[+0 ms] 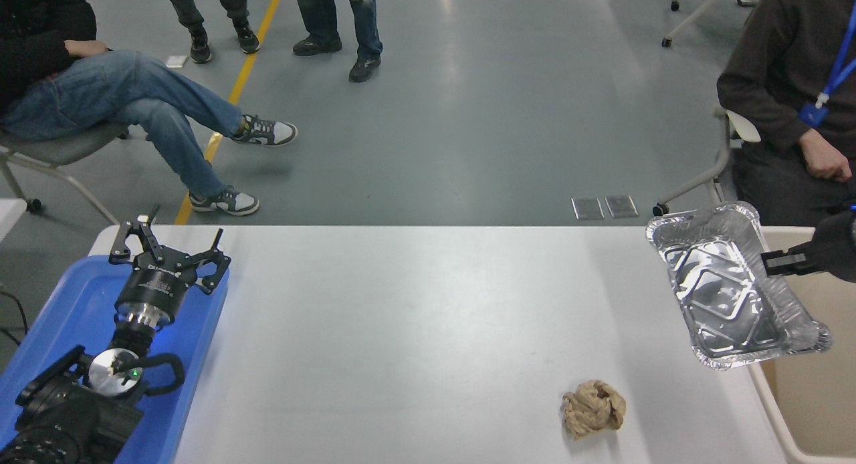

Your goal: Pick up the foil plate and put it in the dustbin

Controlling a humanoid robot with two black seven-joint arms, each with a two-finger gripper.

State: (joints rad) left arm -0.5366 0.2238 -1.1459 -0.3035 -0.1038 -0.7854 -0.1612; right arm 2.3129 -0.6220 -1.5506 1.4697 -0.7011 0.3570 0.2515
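Note:
The shiny foil plate (725,287) is lifted off the table at the right, tilted, with its open side facing me. My right gripper (772,263) comes in from the right edge and is shut on the plate's right rim. The plate hangs over the table's right edge and the left rim of the beige dustbin (812,404), which stands beside the table at the right. My left gripper (167,247) is open and parked over the blue tray at the lower left.
A crumpled brown paper ball (593,408) lies on the white table (414,330) near the front right. A blue tray (60,317) sits at the left edge. People sit at the far left and far right; others stand at the back.

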